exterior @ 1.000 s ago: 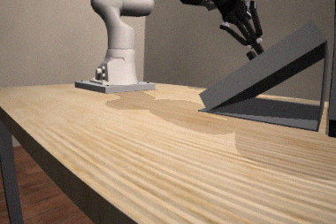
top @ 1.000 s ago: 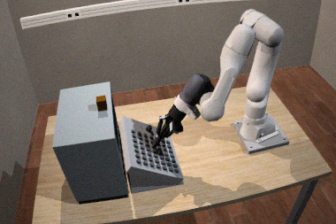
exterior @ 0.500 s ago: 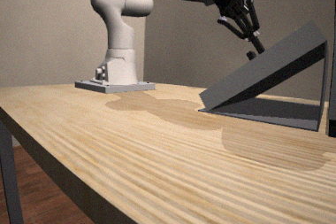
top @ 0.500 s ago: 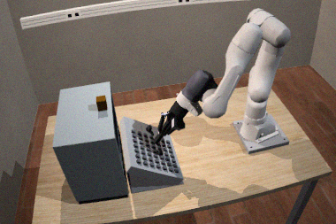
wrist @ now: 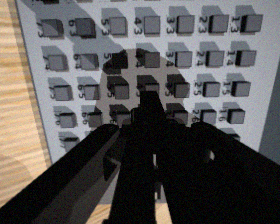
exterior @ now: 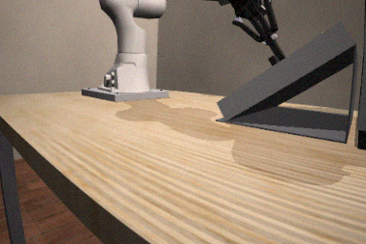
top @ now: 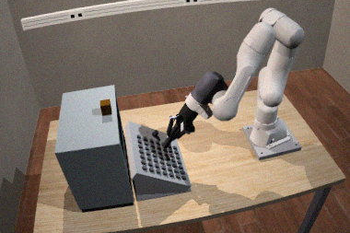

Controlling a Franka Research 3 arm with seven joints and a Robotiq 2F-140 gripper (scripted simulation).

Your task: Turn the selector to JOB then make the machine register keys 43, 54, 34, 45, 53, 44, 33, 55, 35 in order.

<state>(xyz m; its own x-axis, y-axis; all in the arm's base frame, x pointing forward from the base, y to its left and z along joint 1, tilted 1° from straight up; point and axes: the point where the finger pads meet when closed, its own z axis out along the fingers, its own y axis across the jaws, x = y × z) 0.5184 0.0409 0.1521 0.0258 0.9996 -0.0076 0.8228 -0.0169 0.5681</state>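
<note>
The grey sloped keypad (top: 161, 187) (exterior: 289, 77) (wrist: 30, 46) lies on the table to the right of a grey box (top: 87, 156). Its dark square keys carry printed numbers in the wrist view. My gripper (top: 165, 144) (exterior: 275, 58) (wrist: 148, 104) is shut with nothing between the fingers. Its tip points down onto the keypad in the column of the 40s keys, just below key 44 (wrist: 150, 59), at about key 45. Whether it presses the key I cannot tell. No key looks lit. A small dark selector knob (top: 156, 133) stands near the keypad's top edge.
A small orange-brown block (top: 106, 107) sits on top of the grey box. The arm's base (top: 272, 137) (exterior: 126, 91) is bolted to the table at the right of the keypad. The wooden table's edge (top: 258, 206) runs along the front.
</note>
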